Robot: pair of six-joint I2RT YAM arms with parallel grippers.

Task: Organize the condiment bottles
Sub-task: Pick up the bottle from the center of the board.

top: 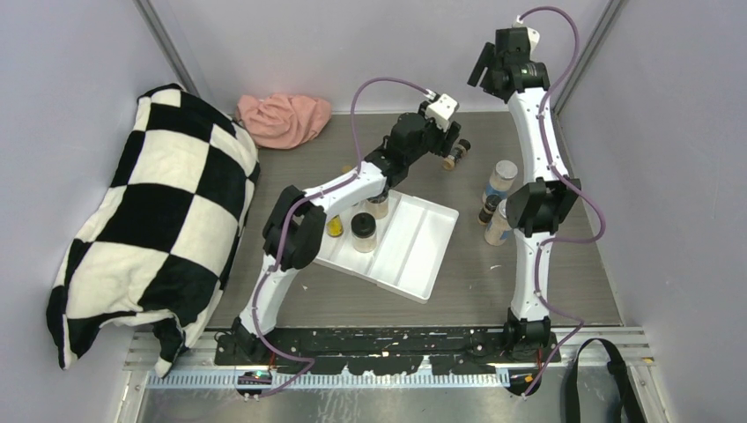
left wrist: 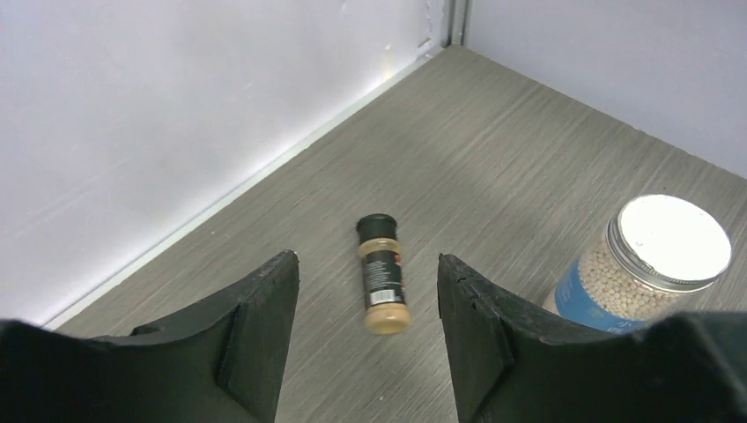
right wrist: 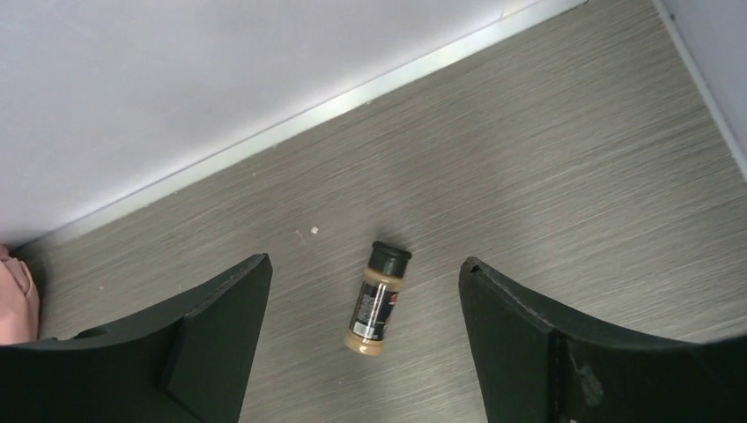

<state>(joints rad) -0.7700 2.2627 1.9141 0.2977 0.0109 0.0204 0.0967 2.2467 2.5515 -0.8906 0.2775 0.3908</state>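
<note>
Under left arm (top: 330, 194), yellow bottle (top: 335, 226) mostly hidden

The left arm (top: 339, 189) covers the tray's (top: 414, 256) left edge and half-hides a yellow bottle (top: 335, 227) there. Right of the tray, the right arm (top: 539, 207) overlaps a shaker (top: 497, 229).

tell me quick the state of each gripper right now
Left gripper: open, holding nothing.
Right gripper: open, holding nothing.
</note>
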